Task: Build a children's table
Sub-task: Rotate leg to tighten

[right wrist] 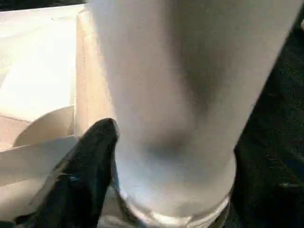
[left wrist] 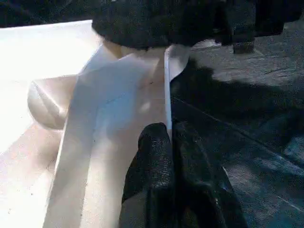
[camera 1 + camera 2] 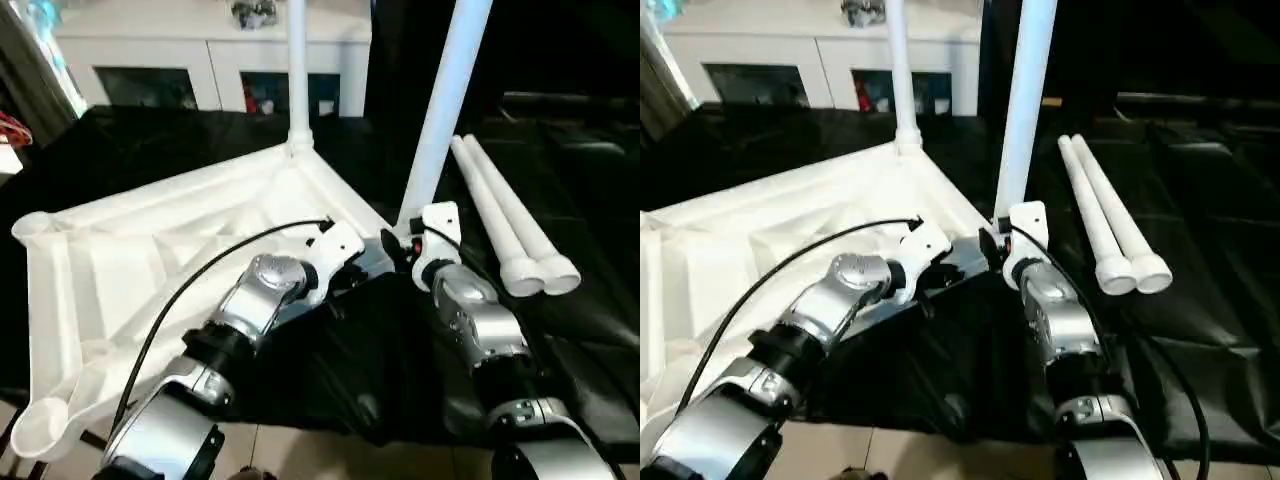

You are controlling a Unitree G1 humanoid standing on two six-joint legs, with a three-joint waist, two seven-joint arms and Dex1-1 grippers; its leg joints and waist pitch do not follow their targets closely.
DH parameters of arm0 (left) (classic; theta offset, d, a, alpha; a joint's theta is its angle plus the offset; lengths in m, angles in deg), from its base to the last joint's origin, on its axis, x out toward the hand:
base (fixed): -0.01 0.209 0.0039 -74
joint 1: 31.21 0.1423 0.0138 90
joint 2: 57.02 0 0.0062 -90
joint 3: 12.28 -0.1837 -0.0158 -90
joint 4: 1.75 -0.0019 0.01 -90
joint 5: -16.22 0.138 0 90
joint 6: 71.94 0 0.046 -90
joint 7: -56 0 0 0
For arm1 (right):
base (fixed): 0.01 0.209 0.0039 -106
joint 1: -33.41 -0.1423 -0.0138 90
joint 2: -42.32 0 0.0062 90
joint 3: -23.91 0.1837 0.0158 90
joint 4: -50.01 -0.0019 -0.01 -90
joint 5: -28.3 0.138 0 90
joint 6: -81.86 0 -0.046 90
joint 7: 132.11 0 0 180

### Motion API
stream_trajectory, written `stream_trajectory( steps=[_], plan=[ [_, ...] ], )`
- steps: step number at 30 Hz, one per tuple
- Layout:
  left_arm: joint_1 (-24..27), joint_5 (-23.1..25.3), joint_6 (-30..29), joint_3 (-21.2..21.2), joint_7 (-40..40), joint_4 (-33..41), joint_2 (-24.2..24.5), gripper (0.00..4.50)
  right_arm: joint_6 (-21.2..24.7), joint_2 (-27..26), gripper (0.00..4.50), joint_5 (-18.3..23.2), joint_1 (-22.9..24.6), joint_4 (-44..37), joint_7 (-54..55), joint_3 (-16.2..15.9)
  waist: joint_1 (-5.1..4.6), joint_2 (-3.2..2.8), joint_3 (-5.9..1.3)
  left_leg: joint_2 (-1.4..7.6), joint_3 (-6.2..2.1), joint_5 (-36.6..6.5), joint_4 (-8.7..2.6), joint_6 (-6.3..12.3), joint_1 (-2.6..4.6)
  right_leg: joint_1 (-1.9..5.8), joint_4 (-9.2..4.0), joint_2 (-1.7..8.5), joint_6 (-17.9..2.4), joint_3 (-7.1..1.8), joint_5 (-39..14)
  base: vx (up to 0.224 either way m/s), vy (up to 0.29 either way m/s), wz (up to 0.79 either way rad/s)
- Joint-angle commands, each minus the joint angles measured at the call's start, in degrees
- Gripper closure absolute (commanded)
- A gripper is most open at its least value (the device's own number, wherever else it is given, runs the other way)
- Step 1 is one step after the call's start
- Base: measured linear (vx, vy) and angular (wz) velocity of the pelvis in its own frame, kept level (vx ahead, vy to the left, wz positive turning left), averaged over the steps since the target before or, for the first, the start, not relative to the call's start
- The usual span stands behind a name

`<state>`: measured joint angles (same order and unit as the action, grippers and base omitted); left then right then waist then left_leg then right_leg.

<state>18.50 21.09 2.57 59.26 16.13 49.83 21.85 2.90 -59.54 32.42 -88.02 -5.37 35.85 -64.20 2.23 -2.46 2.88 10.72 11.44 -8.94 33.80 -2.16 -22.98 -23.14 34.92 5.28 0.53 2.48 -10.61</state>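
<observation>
The table top point(image 3: 150, 270) lies upside down on a black sheet point(image 3: 350, 360), ribs up, its left side cut off in the right eye view. One leg point(image 3: 297, 70) stands in the far corner socket; its upper end runs out of frame. The right gripper point(image 1: 142, 156) grasps a second, tilted leg point(image 3: 440, 110) at the right corner, one finger point(image 1: 90, 161) on each side. The left gripper point(image 2: 166, 142) is clenched on the top's rim nearby. Two loose legs point(image 3: 505, 225) lie to the right. A white cabinet point(image 3: 200, 60) stands beyond.
</observation>
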Motion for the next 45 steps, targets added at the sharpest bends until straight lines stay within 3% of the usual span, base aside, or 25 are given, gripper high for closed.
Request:
stream_trajectory(
  steps=[1,4,8,13,16,22,28,37,40,45],
  plan=[
    [-0.4,-0.8,2.8,-0.9,-2.3,3.3,-0.2,4.5,0.6,-1.5,0.71,1.2,0.4,0.3,-4.5,-2.4,0.22,0.66,-4.12,1.75,-1.21,-14.3,-3.86,1.69,1.36,2.47,-4.62,2.62,-12.1,-1.58,-9.9,0.0,0.0,0.0],
    [0.6,-1.0,3.4,-1.9,-5.3,5.0,1.2,4.5,0.0,0.1,0.62,0.6,0.7,-0.4,-6.1,-3.2,0.14,0.58,-4.12,1.82,-1.12,-13.2,-3.74,2.64,1.28,2.55,-4.41,2.58,-13.2,-1.52,-8.2,0.0,0.0,0.0],
    [3.3,-2.1,4.6,-2.9,-12.3,7.9,4.7,4.5,0.7,5.6,0.62,1.6,3.2,-5.6,-16.8,-5.3,0.32,0.52,-4.05,2.01,-1.08,-13.8,-3.72,3.06,1.37,2.69,-4.35,2.53,-13.5,-1.59,-8.0,0.0,0.0,0.0],
    [4.8,-3.7,6.2,-3.3,-18.0,9.9,7.3,4.5,1.8,10.7,0.62,2.9,5.8,-11.0,-26.4,-7.2,0.32,0.37,-3.84,2.13,-1.13,-16.2,-4.0,2.34,1.62,2.48,-4.54,2.48,-13.7,-1.6,-10.3,0.0,0.0,0.0],
    [5.8,-5.5,6.3,-3.4,-23.1,12.4,9.4,4.5,3.1,15.9,0.62,5.1,8.6,-16.8,-36.0,-9.7,0.79,0.5,-3.81,2.28,-1.16,-16.4,-4.01,2.38,1.62,2.61,-4.5,2.53,-13.2,-1.69,-10.8,0.0,0.0,0.0],
    [6.7,-6.0,5.9,-4.5,-29.2,14.1,12.8,4.5,5.9,20.9,0.62,6.8,11.0,-22.3,-45.4,-12.5,1.4,0.45,-3.64,2.41,-1.11,-17.2,-4.12,2.12,1.78,2.26,-4.66,2.6,-13.0,-1.74,-13.3,0.0,0.0,0.0],
    [7.0,-6.0,5.6,-4.5,-30.5,14.7,14.0,4.5,6.6,22.0,0.97,6.3,11.4,-23.5,-46.8,-14.1,1.34,0.59,-3.67,2.38,-1.21,-17.5,-4.16,1.25,1.79,2.13,-4.69,2.74,-12.8,-1.81,-14.7,0.0,0.0,0.0],
    [7.5,-5.9,5.0,-4.5,-30.6,15.1,14.0,4.5,7.7,20.4,1.73,6.4,12.4,-23.7,-45.7,-14.1,1.37,0.62,-3.78,2.31,-1.11,-15.7,-3.95,1.91,1.68,2.18,-4.51,2.68,-13.1,-1.79,-12.8,0.0,0.0,0.0],
    [7.6,-5.8,5.0,-4.4,-30.4,15.1,13.9,4.5,7.6,20.2,1.76,6.4,12.6,-23.7,-45.2,-14.0,1.35,0.68,-3.74,2.31,-1.13,-16.2,-4.0,1.71,1.75,2.15,-4.55,2.67,-12.9,-1.76,-13.4,0.0,0.0,0.0],
    [6.1,-4.0,4.3,-3.0,-23.0,12.2,10.9,4.5,5.8,14.5,1.8,3.5,11.5,-18.4,-31.7,-10.6,0.68,0.64,-3.56,2.14,-1.23,-18.2,-4.24,-0.11,1.77,1.76,-4.9,2.65,-12.0,-1.69,-17.2,0.0,0.0,0.0]
  ],
)
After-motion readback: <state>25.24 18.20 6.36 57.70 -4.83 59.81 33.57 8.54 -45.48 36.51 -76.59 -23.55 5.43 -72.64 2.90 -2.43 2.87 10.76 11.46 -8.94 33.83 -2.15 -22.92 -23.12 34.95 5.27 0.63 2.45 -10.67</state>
